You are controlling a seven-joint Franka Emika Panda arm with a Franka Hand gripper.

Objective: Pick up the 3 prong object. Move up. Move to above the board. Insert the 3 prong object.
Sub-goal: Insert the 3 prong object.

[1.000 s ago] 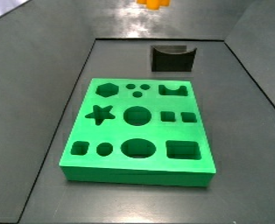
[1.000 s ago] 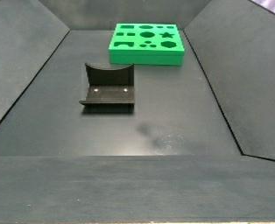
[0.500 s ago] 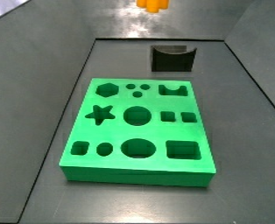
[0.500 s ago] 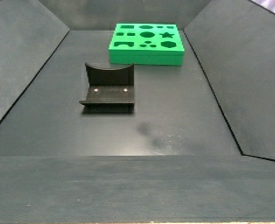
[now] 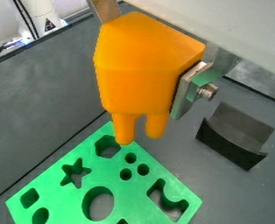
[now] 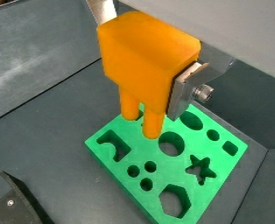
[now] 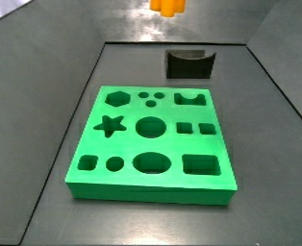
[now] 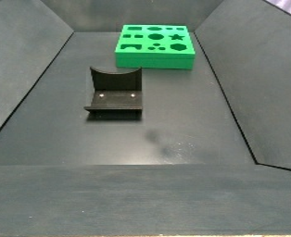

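My gripper [image 5: 143,83] is shut on the 3 prong object [image 5: 140,66], an orange peg with a blocky top and short legs pointing down. It also shows in a wrist view [image 6: 146,66]. One silver finger [image 5: 190,87] presses its side; the opposite finger is hidden behind the peg. The peg hangs high above the board [image 5: 128,197], a bright green slab with cut-out holes, which also shows in a wrist view [image 6: 172,171]. In a side view only the peg's lower part [image 7: 168,6] shows at the top edge, far above the board [image 7: 131,146]. The board [image 8: 157,57] lies at the tray's far end.
The dark fixture [image 7: 188,63] stands on the grey tray floor beyond the board's end. It shows in a side view [image 8: 115,93] mid-tray and in both wrist views [image 5: 236,136] [image 6: 23,201]. Sloped tray walls [image 8: 24,93] rise on the sides.
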